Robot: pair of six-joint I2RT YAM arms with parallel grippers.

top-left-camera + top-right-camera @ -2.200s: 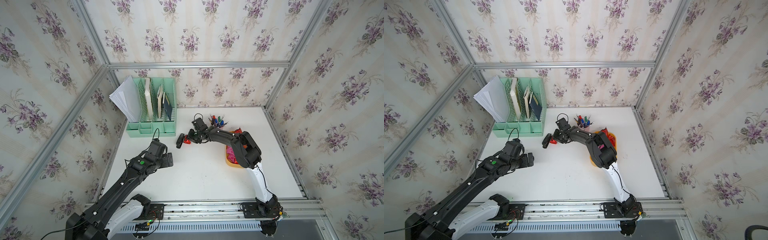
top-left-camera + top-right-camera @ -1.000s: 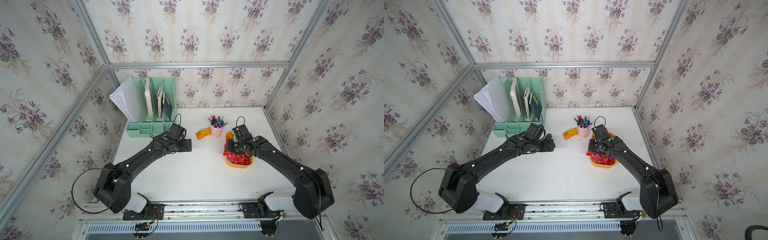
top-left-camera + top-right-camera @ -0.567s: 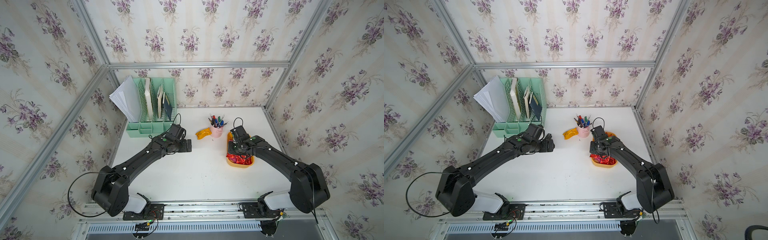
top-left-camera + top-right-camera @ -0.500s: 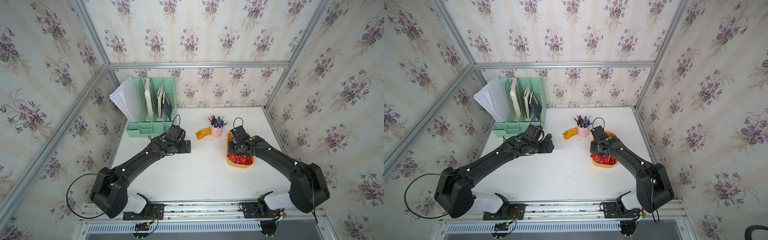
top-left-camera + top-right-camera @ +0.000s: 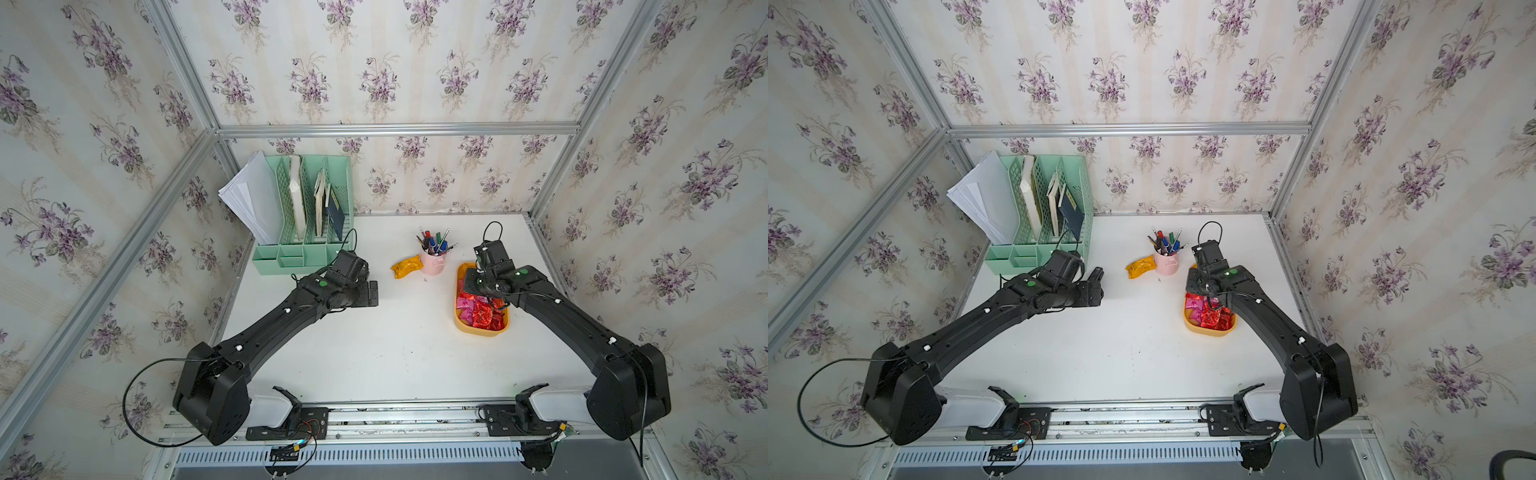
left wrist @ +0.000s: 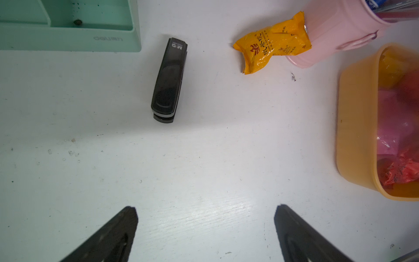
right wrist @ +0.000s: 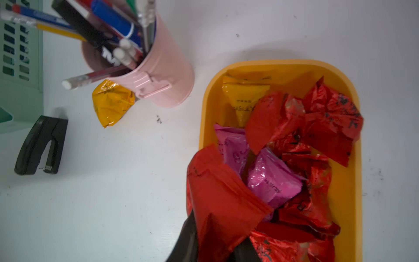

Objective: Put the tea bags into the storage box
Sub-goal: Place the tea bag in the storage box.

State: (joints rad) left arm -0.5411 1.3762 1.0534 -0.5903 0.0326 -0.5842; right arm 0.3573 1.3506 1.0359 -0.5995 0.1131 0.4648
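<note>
My right pincer (image 7: 215, 247) is clenched on a red tea bag (image 7: 220, 195) hanging astride one wall of the heaped yellow storage box (image 7: 267, 63), so freed here it may slide outside, joining the yellow tea bag (image 6: 272, 43) touching the pink pen cup (image 6: 335, 31).

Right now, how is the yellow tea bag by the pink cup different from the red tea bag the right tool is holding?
Colour: the yellow tea bag is golden-orange, while the red tea bag is shiny red.
Place: the yellow tea bag lies on the table against the pink cup, and the red tea bag is over the storage box.
Hold: the yellow tea bag lies free, but the red tea bag is pinched in the right tool.
Both are crinkly foil packets.
</note>
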